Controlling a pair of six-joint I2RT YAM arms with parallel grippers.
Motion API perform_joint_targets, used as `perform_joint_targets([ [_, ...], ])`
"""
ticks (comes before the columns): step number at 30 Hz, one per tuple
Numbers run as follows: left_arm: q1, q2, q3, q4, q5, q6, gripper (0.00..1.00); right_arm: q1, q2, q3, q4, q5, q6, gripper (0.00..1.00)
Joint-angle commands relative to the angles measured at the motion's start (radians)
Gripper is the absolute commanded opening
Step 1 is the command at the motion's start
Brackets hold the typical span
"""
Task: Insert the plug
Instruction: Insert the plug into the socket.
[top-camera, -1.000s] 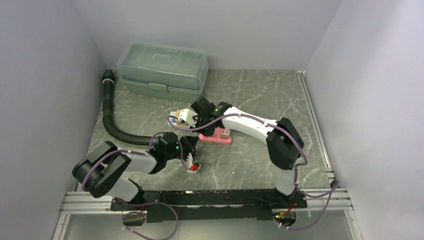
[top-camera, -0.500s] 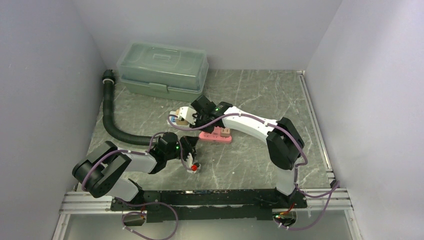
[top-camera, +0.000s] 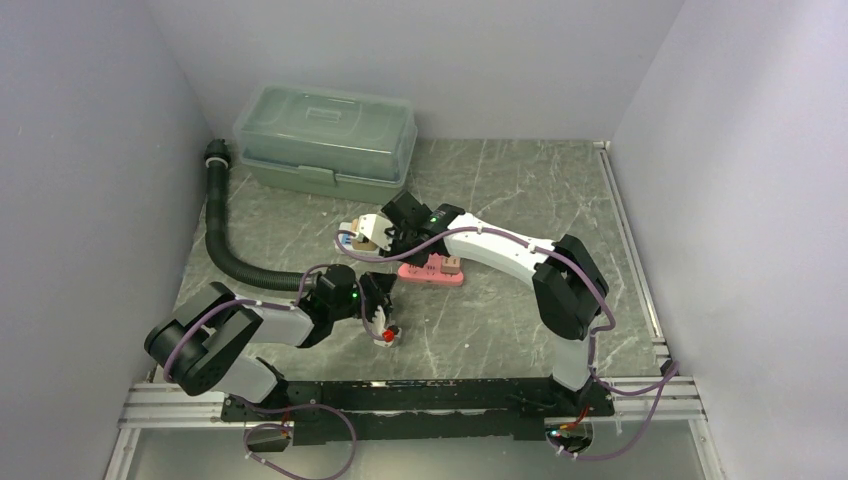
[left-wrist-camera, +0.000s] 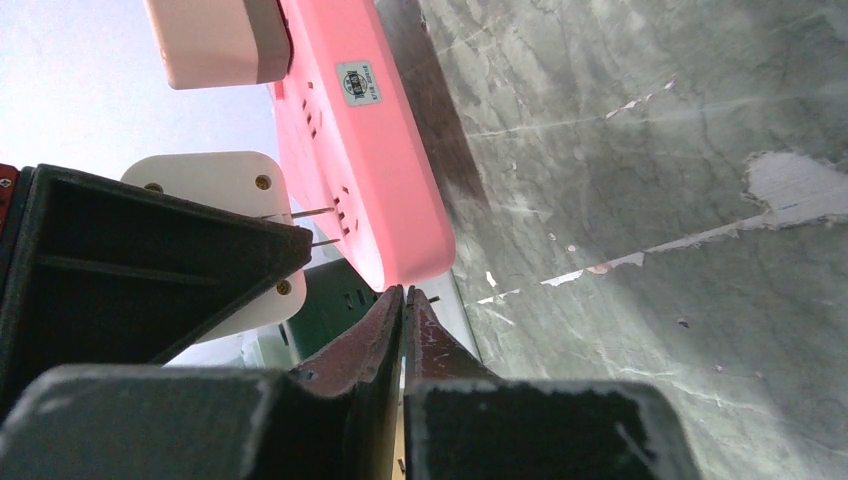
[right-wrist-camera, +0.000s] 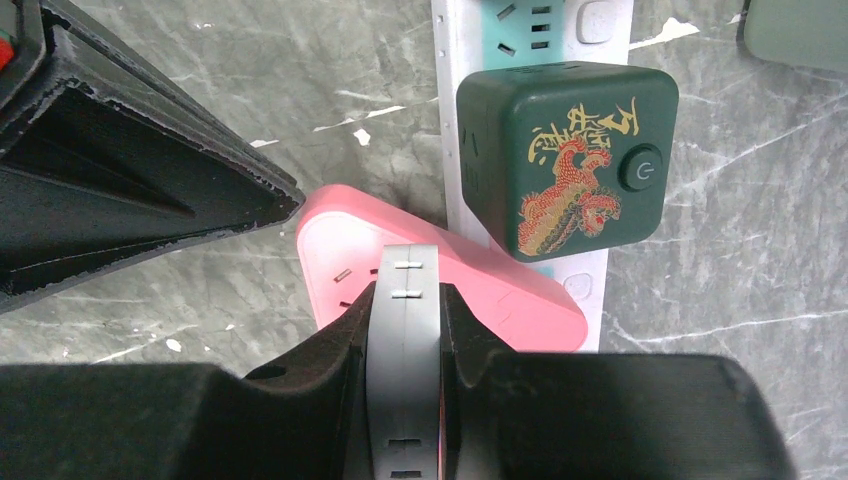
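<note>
A pink power strip (top-camera: 432, 274) lies on the table's middle, with a tan adapter (top-camera: 451, 265) plugged into it. My right gripper (top-camera: 378, 232) is shut on a white-and-grey plug (right-wrist-camera: 403, 300), held over the strip's (right-wrist-camera: 330, 250) left end. In the left wrist view the plug (left-wrist-camera: 215, 185) points two metal prongs at the strip's (left-wrist-camera: 360, 150) socket holes; the tips reach its face, and I cannot tell whether they are in. My left gripper (left-wrist-camera: 404, 293) is shut and empty, just short of the strip's near end; it also shows in the top view (top-camera: 385, 318).
A green cube adapter (right-wrist-camera: 565, 160) with a dragon print sits on a white power strip (right-wrist-camera: 590, 290) under the pink one. A green lidded box (top-camera: 325, 135) stands at the back left. A black corrugated hose (top-camera: 220, 235) runs down the left side.
My right gripper with the plug has shifted slightly to the far side. The left arm has not moved.
</note>
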Motion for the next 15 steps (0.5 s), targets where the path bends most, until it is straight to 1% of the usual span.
perform_joint_targets([
  [1,-0.005,-0.017,0.02,0.011,-0.003,-0.002,0.1,-0.002,-0.047,0.0,0.004,0.011,-0.018,0.0],
  [15,-0.005,-0.015,0.028,0.005,-0.005,-0.004,0.1,-0.002,-0.057,-0.012,-0.002,0.011,-0.012,0.0],
])
